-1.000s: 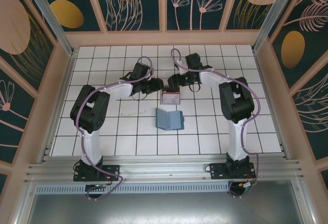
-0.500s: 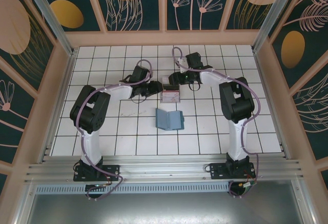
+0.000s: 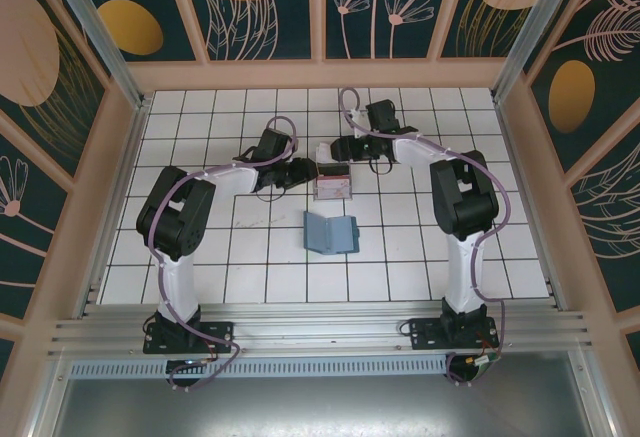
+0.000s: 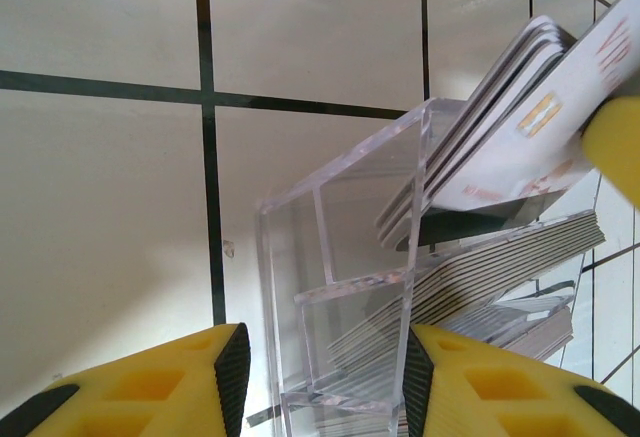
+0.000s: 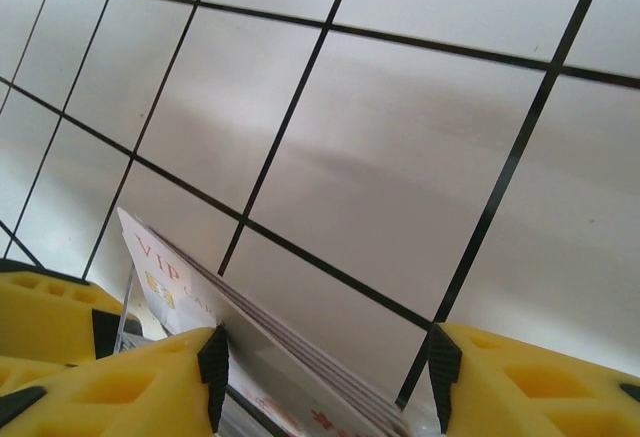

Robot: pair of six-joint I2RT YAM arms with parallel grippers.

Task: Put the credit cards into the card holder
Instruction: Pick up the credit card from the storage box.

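Left wrist cam: left gripper (image 4: 320, 382) fingers (image 4: 150, 392) cut off by btm edge, so can't tell if pads press the clear box (image 4: 340, 287); box btm also out of frame, & credit cards (image 4: 500, 147) run off right edge, partly behind a blurred yellow finger (image 4: 615, 142) of the right gripper (image 5: 323, 362); print mostly unreadable. Right wrist cam: its fingers cut by btm edge, lower part of card stack hidden btw them, count unclear. Top cam: both grippers' jaws too small & dark to judge; card holder (image 3: 331, 234) slots too small to make out.
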